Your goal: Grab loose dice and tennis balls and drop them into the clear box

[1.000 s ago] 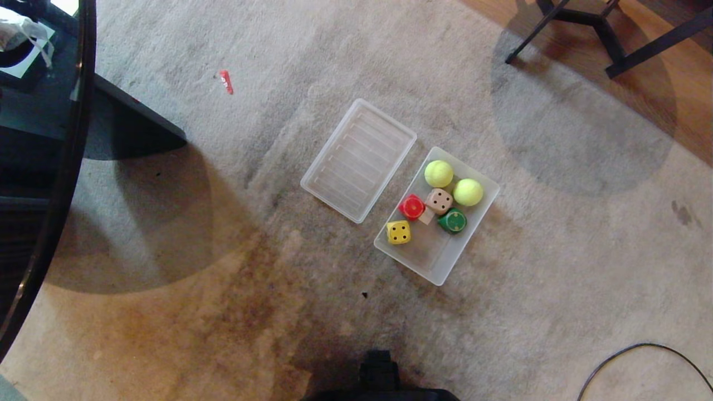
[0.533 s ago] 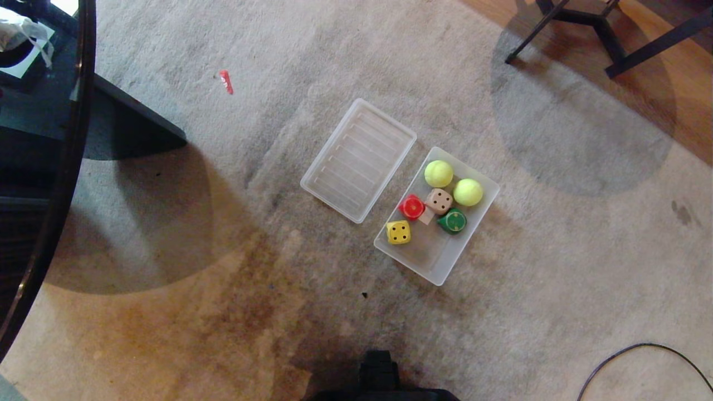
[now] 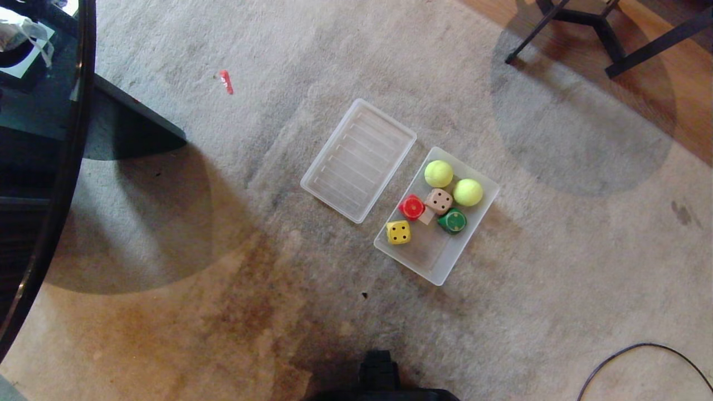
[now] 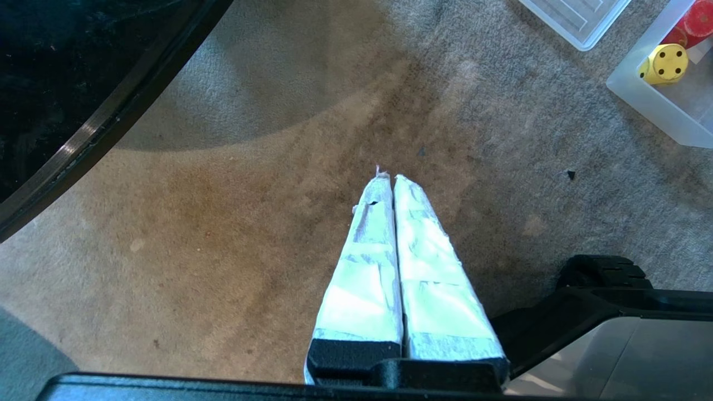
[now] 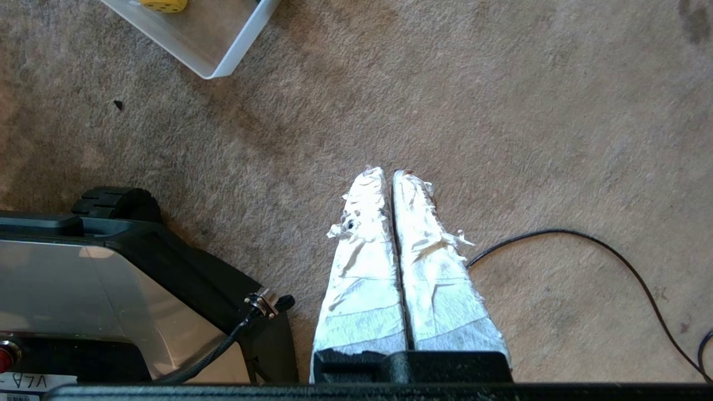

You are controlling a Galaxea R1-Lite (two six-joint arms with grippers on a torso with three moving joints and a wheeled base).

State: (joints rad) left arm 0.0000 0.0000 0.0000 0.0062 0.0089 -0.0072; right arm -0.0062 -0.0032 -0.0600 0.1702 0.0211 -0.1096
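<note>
Centre-right of the head frame: we list the clear box on carpet, holding two tennis balls, red, beige, green and yellow dice. Our left gripper and right gripper hang clenched and empty, well apart from the box.

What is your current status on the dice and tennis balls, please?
Left gripper and right gripper shut, empty. Four dice, two tennis balls in clear box. Lid lies beside it; nothing loose visible.
</note>
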